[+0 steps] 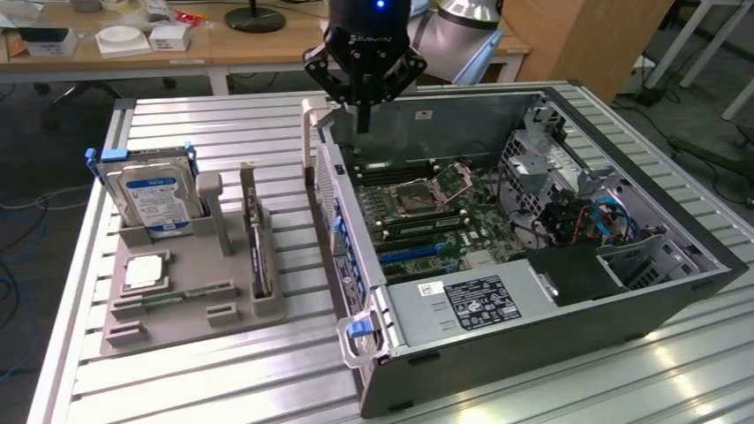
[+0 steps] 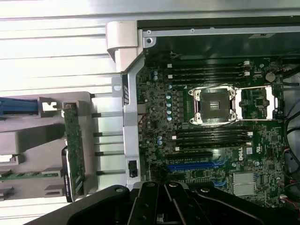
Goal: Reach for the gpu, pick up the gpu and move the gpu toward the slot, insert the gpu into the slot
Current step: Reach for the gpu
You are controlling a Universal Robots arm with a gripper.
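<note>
The gpu is a green card standing on edge in a grey holder, to the exterior view's left of the open computer case. In the wrist view the gpu shows edge-on with its black cooler on one face. My gripper hangs shut and empty above the case's far left corner, well away from the card. Its fingers meet over the motherboard. A blue slot lies among the expansion slots on the motherboard.
A hard drive with a blue label stands in the same holder, with a silver processor chip and a memory stick in front. The case's side wall rises between holder and motherboard. The empty CPU socket sits mid-board.
</note>
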